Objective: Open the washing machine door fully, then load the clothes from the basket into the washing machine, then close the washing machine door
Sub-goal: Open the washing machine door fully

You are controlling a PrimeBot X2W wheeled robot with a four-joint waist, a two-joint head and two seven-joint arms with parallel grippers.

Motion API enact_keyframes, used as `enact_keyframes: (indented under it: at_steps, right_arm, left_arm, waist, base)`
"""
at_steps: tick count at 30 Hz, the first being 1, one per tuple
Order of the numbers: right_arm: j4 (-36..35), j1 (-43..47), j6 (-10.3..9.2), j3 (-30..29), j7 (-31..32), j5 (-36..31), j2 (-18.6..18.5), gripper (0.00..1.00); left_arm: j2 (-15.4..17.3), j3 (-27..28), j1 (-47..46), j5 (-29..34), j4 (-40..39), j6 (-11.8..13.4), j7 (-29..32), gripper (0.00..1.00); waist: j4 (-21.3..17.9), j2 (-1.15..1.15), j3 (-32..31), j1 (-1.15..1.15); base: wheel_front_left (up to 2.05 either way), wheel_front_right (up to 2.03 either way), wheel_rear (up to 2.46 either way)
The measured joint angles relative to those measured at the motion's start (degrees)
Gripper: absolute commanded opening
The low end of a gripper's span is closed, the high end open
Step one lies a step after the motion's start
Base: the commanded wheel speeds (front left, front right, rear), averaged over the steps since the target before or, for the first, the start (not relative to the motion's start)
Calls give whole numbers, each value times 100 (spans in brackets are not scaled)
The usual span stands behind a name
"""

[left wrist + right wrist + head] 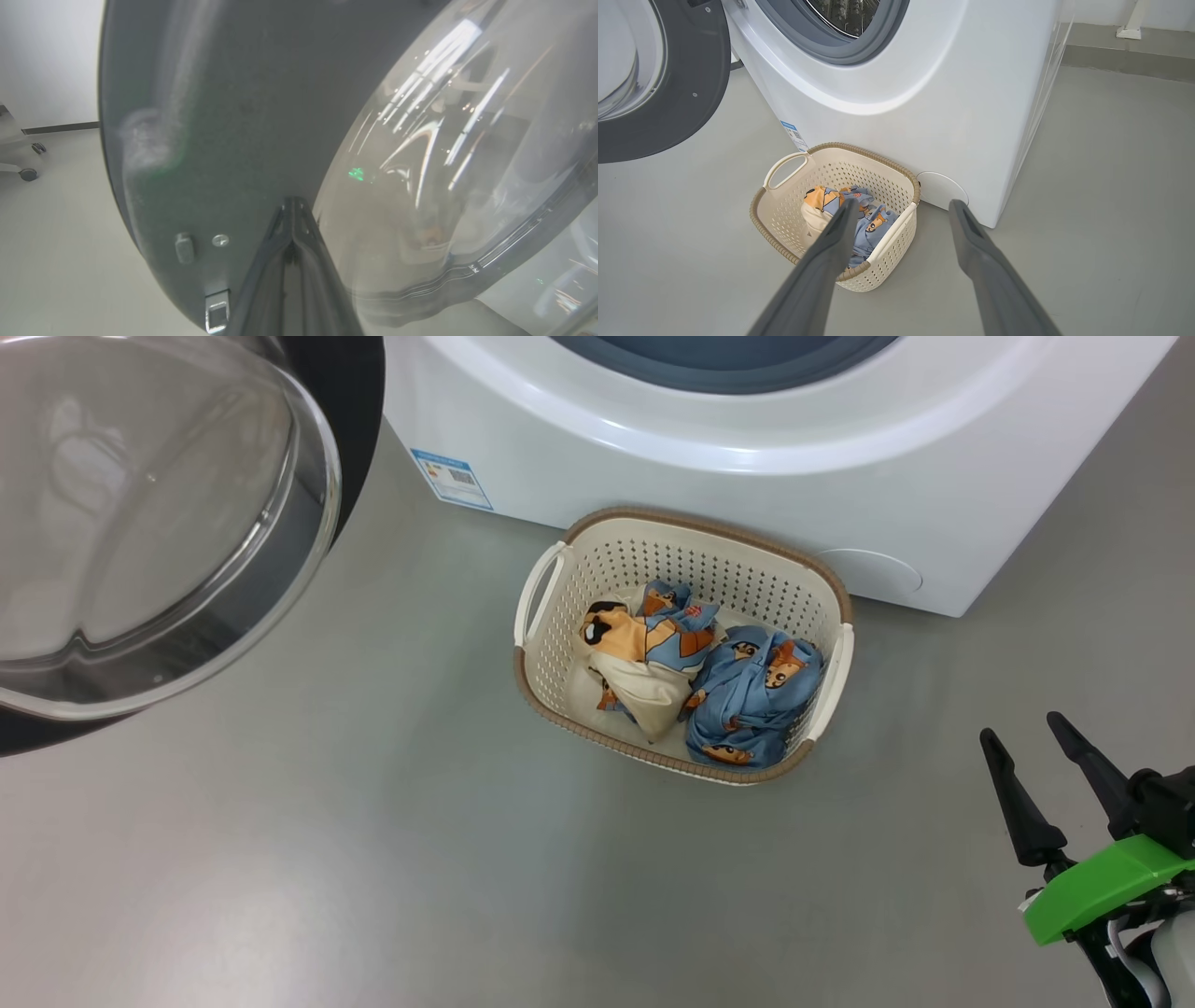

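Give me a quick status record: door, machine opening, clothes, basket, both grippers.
door: washing machine door stands open, glass bowl facing out
washing machine: opening uncovered, grey gasket and steel drum visible
clothes: two bundles lying in the basket
basket: on the floor, close to the machine's front
left gripper: shut, tips close to the door's inner face where the dark rim meets the glass; contact unclear
right gripper: open, empty, to the right of the basket
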Motion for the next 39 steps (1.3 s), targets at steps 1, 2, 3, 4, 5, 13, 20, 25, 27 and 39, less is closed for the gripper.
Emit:
enact_keyframes:
  at_steps: [1, 2, 3, 4, 5, 13, 20, 25, 27, 39]
  right_arm:
    - [12, 0, 0, 2, 0, 0, 0, 100]
    - [26, 0, 0, 7, 0, 0, 2, 100]
    - [45, 0, 0, 15, 0, 0, 8, 100]
    - [49, 0, 0, 20, 0, 0, 19, 100]
    - [49, 0, 0, 21, 0, 0, 31, 100]
    - [83, 60, 0, 53, 0, 25, 186, 100]
    - [109, 224, 0, 58, 0, 59, 259, 100]
    - [109, 322, 0, 59, 0, 103, 364, 100]
    - [104, 403, 0, 54, 0, 111, 385, 100]
    - [58, 722, 0, -32, 0, 157, 445, 100]
  left_arm:
    - [-1, 27, -1, 12, 11, -8, 0, 0]
    - [-2, 45, -3, 48, 23, -31, 0, 0]
    - [-2, 65, -3, 82, 42, -51, 0, 0]
    - [-2, 88, -3, 122, 56, -56, 0, 0]
    - [-2, 105, -2, 166, 64, -64, 0, 0]
    - [-113, 325, 338, 287, -339, -210, 0, 0]
    - [-347, 375, 910, 338, -895, -324, 0, 0]
    - [-591, 359, 1479, 214, -1488, -352, 0, 0]
    - [-677, 296, 1772, 121, -1717, -356, 0, 26]
    - [-872, -742, 3148, -396, -2999, -356, 0, 100]
  waist:
    - [-2, 0, -10, 0]
    - [-3, 0, -27, 0]
    - [-5, 0, -51, 0]
    - [-10, 0, -80, 0]
    - [-15, 0, -111, 0]
    - [-60, 0, -489, 0]
    - [-85, 0, -800, 0]
    - [-117, 0, -1030, 0]
    - [-136, 0, -1118, 0]
    - [-434, 0, -1448, 0]
  base:
    - [0, 0, 0]
    - [0, 0, 0]
    - [0, 0, 0]
    - [0, 0, 0]
    - [0, 0, 0]
    - [0, 0, 0]
    - [0, 0, 0]
    - [0, 0, 0]
    - [0, 0, 0]
    - [0, 0, 0]
